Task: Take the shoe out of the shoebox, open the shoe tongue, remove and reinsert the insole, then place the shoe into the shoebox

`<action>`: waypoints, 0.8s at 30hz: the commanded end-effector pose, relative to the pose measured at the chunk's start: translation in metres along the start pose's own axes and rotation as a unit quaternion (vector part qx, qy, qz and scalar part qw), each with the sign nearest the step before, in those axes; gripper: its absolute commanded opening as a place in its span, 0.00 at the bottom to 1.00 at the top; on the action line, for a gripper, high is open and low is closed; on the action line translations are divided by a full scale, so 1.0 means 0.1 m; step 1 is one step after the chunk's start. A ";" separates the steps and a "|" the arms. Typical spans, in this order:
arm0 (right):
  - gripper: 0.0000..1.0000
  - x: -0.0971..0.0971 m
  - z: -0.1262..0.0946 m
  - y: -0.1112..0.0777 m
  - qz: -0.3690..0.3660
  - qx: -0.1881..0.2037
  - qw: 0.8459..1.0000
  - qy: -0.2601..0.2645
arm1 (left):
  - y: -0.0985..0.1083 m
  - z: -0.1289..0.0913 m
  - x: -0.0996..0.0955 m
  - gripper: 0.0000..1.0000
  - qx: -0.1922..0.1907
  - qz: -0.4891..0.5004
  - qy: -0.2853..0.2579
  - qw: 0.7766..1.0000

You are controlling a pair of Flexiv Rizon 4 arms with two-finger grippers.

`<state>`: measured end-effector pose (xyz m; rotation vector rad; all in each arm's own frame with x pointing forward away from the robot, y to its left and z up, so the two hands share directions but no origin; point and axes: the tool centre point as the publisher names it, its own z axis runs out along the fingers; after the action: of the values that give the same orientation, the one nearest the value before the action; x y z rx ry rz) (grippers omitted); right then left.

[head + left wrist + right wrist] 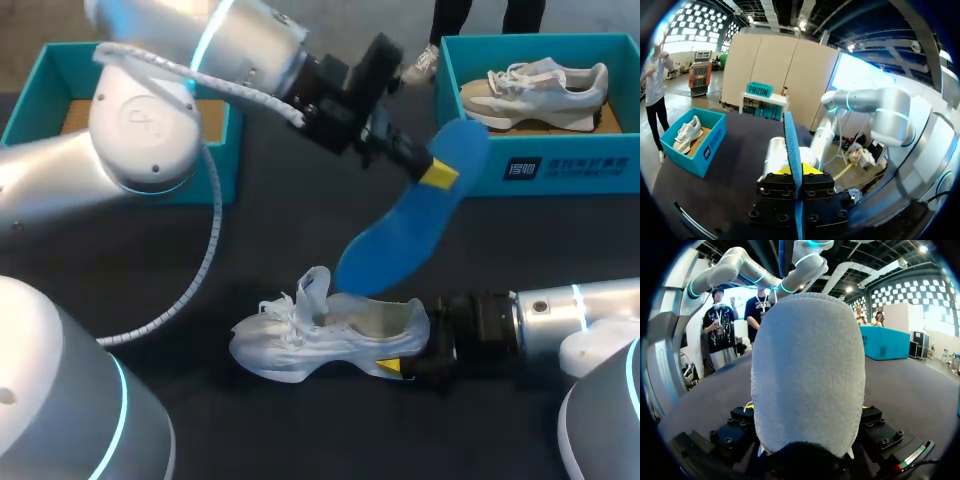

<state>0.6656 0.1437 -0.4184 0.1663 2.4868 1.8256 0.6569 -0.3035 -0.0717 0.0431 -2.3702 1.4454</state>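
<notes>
**Insole poised over the shoe mouth, heel pinned from the right**

My left gripper (437, 172) is clamped on the blue insole (405, 225), pinching it near its heel end. In the left wrist view the insole stands edge-on between the two yellow tips, both pressing its faces. The arm reaches in from the far left, well past the middle. It holds the insole slanted so that the toe end hangs down at the near side. I take that slant as deliberate: it lets the broad end lead into the opening.

My right gripper (400, 365) comes in low from the right and is closed around the heel of the white shoe (310, 335). In the right wrist view the heel counter fills the space between the fingers. I judge this grip is there to keep the shoe from sliding while the insole is worked.

The white shoe lies on the table (270, 230), near and central, toe to the left. Its tongue is pulled up and its mouth is open. The insole's toe end hangs in the air some way above the shoe, not touching the collar.

Farther out, the shoebox (40, 90) at the far left shows a bare cardboard floor. A second shoebox (560, 170) at the far right holds a grey-and-white shoe (535, 90).
</notes>
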 end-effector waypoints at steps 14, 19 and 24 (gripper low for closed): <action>0.00 0.01 0.00 0.00 0.000 0.001 1.000 -0.001 | -0.07 -0.17 0.17 0.00 0.064 -0.023 0.009 0.998; 0.00 0.01 0.00 0.00 0.000 0.001 1.000 -0.001 | -0.10 -0.16 0.20 0.00 0.078 -0.019 0.013 0.997; 0.00 0.01 0.00 0.00 0.000 0.001 1.000 -0.001 | -0.30 -0.31 0.38 0.00 0.147 -0.024 0.027 0.988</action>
<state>0.6656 0.1438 -0.4184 0.1663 2.4868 1.8257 0.6471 -0.2931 -0.0215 0.1183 -2.1319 1.6636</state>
